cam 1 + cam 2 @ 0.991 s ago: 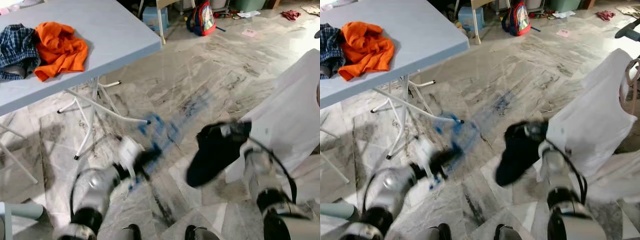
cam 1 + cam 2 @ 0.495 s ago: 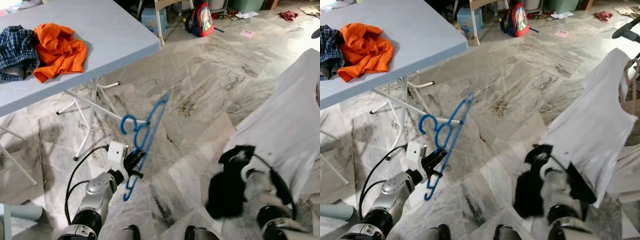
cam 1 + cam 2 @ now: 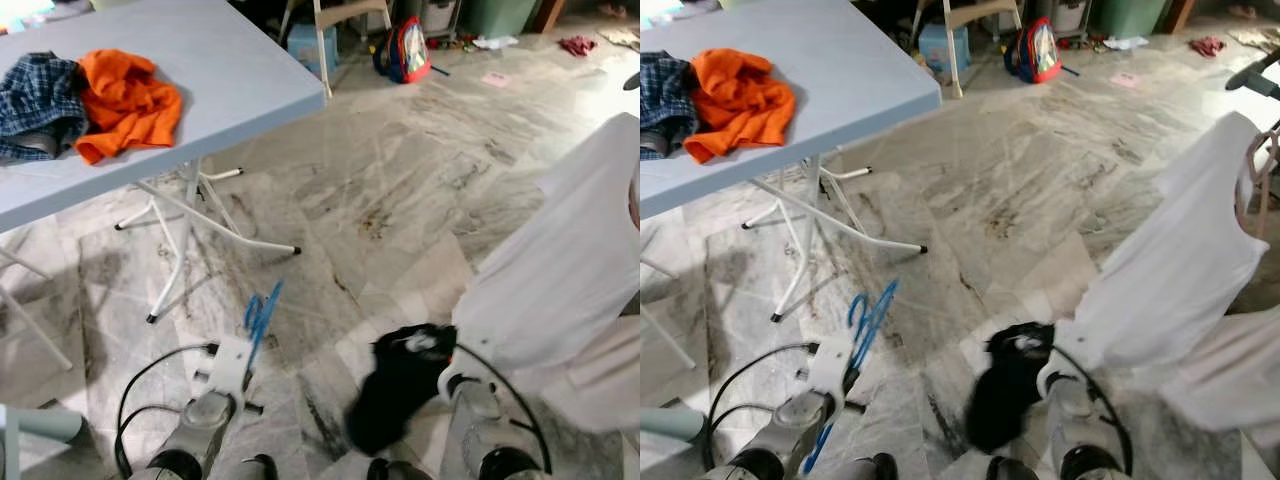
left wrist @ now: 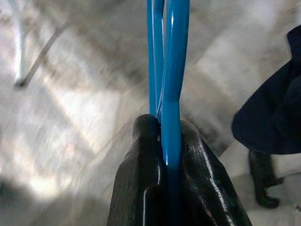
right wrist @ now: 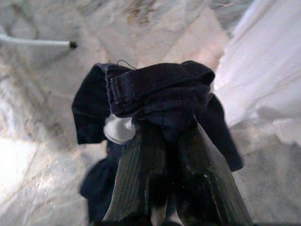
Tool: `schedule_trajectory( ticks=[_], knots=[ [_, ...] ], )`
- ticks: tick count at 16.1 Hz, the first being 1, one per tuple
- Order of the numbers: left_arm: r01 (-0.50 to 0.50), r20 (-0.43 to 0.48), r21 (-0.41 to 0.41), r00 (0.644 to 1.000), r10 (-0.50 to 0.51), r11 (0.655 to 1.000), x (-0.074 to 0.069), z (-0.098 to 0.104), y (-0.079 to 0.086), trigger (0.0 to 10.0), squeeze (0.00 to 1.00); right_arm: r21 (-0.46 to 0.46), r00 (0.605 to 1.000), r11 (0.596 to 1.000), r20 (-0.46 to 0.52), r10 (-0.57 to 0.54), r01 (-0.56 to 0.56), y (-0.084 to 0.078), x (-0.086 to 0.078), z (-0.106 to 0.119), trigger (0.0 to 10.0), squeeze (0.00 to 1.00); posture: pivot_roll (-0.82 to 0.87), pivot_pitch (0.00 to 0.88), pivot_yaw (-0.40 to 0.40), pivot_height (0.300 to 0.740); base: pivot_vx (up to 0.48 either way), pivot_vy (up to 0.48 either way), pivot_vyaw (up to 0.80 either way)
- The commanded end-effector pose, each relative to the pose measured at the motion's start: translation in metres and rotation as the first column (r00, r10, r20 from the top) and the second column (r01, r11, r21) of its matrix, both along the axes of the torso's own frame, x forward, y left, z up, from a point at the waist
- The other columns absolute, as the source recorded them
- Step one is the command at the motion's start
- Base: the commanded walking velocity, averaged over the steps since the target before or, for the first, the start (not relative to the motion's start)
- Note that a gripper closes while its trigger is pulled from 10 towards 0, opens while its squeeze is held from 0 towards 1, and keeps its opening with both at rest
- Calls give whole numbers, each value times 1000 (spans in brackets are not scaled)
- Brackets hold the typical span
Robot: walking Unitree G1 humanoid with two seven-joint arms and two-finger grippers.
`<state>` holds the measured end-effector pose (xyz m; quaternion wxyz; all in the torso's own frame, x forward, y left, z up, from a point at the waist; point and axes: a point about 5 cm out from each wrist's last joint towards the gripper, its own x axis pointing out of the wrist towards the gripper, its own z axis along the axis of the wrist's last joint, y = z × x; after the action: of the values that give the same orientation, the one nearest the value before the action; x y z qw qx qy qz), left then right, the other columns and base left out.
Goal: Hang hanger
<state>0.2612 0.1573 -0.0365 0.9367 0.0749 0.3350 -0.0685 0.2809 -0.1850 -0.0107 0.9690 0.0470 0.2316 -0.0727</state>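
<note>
The left gripper has its two black fingers pressed together on the blue hanger, the plastic pinched in the narrow slit between them with no gap to spare. In the head views the hanger rises edge-on from the left arm at about 7 o'clock in the frame, low over the marble floor, its thin blue bars pointing up toward 12 o'clock. The white camera block on that wrist sits just below it, with black cables looping off toward 8 o'clock.

The right gripper is closed tight on a dark navy garment, which bunches over the fingertips and hangs down on both sides of them. From the head, this garment droops as a dark clump at about 5 o'clock, in front of the right arm.

Just beside it, toward 3 o'clock, a white sleeveless shirt hangs spread out, its lower edge near the right wrist. At 10 o'clock stands a pale blue folding table on white legs, bearing an orange cloth touching a blue checked shirt. Far off at 1 o'clock a red backpack rests on the floor.
</note>
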Motion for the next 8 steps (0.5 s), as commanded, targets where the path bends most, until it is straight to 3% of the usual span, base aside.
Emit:
schedule_trajectory(
  ticks=[1,3,4,8],
  knots=[
    [-74,-34,8,997,74,997,-8,-6,9,10000,0,-9,1000,1000,-9,5,-5,-4,-6,-5,0,0,40,120,15,740,0,0,0],
    [-99,7,-27,995,99,995,-3,-2,6,10000,0,-6,1000,1000,6,7,-7,-8,-9,-4,0,0,4,137,9,740,0,0,0],
    [-105,14,-17,994,105,994,-3,-2,4,10000,0,-45,998,998,17,54,-54,-5,-10,-4,0,0,-3,144,16,740,0,0,0],
    [-116,-7,5,993,116,993,-11,-8,7,10000,0,-30,998,998,22,62,-61,8,-9,-5,0,0,65,113,-8,740,0,0,0]
  ],
)
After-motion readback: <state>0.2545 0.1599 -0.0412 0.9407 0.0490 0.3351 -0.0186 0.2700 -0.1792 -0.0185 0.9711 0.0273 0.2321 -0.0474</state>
